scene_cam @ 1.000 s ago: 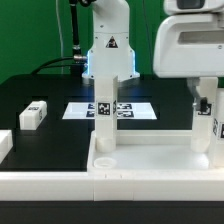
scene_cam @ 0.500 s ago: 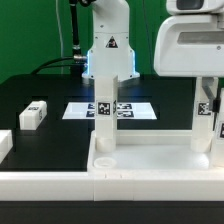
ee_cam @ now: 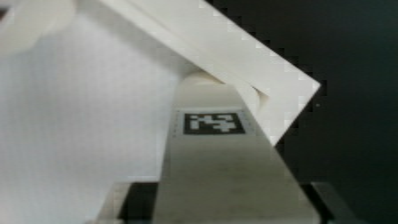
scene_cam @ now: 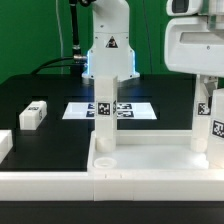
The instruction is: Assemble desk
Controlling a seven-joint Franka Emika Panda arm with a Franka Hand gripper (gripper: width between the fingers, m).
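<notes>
At three o'clock, exterior view: gripper [ee_cam: 222, 198] holding upright leg [ee_cam: 221, 150] in desk top [scene_cam: 60, 166].
Fingers [ee_cam: 143, 205]: narrow, clamped on leg's sides.
Second leg [scene_cam: 103, 120]: upright, nine o'clock from it.

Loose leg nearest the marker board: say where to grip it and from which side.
I'd grip the loose leg at mid-length, across its two long sides, coming from straight above: it lies flat, its long sides are parallel and free, and nothing crowds it.
</notes>
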